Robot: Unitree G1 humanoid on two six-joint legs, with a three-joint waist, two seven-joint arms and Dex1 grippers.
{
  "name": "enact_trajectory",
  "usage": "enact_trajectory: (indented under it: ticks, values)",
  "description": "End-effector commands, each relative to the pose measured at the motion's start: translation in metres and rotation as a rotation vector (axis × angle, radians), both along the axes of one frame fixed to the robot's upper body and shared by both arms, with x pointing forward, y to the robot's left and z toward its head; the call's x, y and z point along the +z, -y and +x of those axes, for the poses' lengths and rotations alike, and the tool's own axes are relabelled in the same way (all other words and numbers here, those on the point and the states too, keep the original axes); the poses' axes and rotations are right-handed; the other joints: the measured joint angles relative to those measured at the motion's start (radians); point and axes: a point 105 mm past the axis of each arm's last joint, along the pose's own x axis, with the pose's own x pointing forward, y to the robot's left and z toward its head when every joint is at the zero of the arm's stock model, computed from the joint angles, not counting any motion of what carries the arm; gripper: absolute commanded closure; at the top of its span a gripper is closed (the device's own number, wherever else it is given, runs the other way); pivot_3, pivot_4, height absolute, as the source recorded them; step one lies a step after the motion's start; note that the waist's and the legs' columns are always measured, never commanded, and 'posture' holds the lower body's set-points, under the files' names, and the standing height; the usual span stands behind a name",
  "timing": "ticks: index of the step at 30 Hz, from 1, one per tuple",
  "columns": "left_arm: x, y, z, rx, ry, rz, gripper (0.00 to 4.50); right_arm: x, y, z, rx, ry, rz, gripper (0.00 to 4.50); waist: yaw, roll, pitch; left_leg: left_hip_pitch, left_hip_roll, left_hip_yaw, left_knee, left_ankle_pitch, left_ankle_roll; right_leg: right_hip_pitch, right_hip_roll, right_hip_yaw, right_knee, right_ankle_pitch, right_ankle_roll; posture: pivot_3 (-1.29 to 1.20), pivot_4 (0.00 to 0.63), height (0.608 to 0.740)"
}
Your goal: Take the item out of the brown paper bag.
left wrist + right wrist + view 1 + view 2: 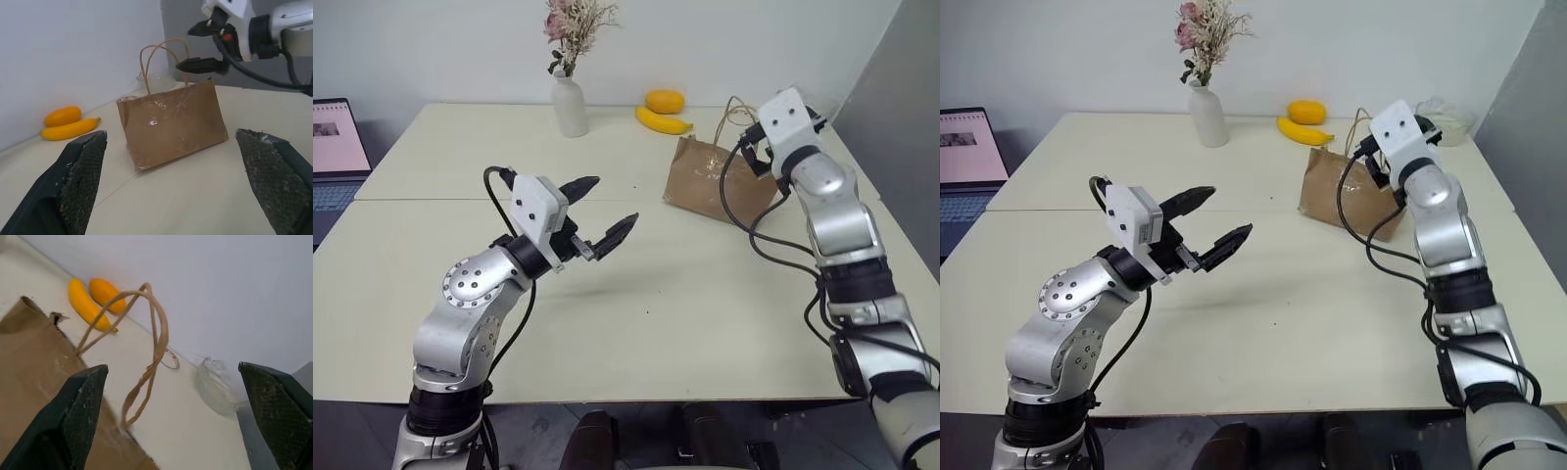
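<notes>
We see a big pale table (607, 294) made of two tops pushed together. Behind it is a plain white wall (460, 49). A grey wall (901, 108) stands on the right.

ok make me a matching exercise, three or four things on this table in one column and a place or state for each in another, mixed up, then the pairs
Things
1. brown paper bag
2. banana
3. white vase
4. left gripper

Places or states
A. holds dried flowers, at the far side of the table
B. open, over the bare middle of the table
C. stands upright, handles up, right gripper just above it
D. lies beside the orange fruit

Pairs: 1-C, 2-D, 3-A, 4-B
</notes>
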Motion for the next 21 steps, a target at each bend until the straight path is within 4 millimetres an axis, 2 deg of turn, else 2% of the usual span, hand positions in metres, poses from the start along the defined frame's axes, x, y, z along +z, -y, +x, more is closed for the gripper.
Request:
enact_trajectory:
  ticks: [1, 7, 11, 14, 21]
  values:
    - [0.009, 0.008, -0.003, -0.039, 0.043, -0.006, 0.08, 0.028, 0.001, 0.012, -0.005, 0.034, -0.067, 0.00, 0.000, 0.000, 0.000, 0.000, 0.000, 0.000, 0.000, 0.000, 0.000, 0.000, 0.000, 0.000, 0.000, 0.001, -0.001, 0.00, 0.150, 0.740]
    - [0.007, 0.011, -0.003, -0.044, 0.051, -0.003, 0.08, 0.047, -0.006, 0.028, 0.035, 0.005, -0.087, 0.00, -0.004, 0.000, 0.000, -0.001, 0.000, 0.002, -0.001, 0.000, 0.000, -0.001, 0.000, 0.000, -0.001, 0.002, -0.004, 0.00, 0.150, 0.740]
    - [0.005, 0.011, -0.004, -0.045, 0.053, 0.002, 0.08, 0.051, -0.011, 0.033, 0.066, -0.022, -0.106, 0.00, -0.008, 0.000, 0.000, -0.001, 0.000, 0.003, -0.001, 0.000, 0.000, -0.001, 0.000, 0.000, -0.001, 0.002, -0.004, 0.00, 0.150, 0.740]
    - [0.004, 0.012, -0.004, -0.045, 0.055, 0.005, 0.04, 0.050, -0.015, 0.035, 0.089, -0.037, -0.109, 0.57, -0.009, 0.000, 0.000, -0.001, 0.000, 0.003, -0.001, 0.000, 0.000, -0.001, -0.001, 0.001, -0.001, 0.002, -0.004, 0.00, 0.150, 0.740]
    - [0.001, 0.014, -0.004, -0.048, 0.058, 0.006, 0.04, 0.049, -0.017, 0.036, 0.110, -0.065, -0.092, 3.06, -0.009, 0.000, 0.000, -0.001, 0.000, 0.002, -0.001, 0.000, 0.000, -0.001, -0.001, 0.001, -0.001, 0.003, -0.004, 0.00, 0.150, 0.740]
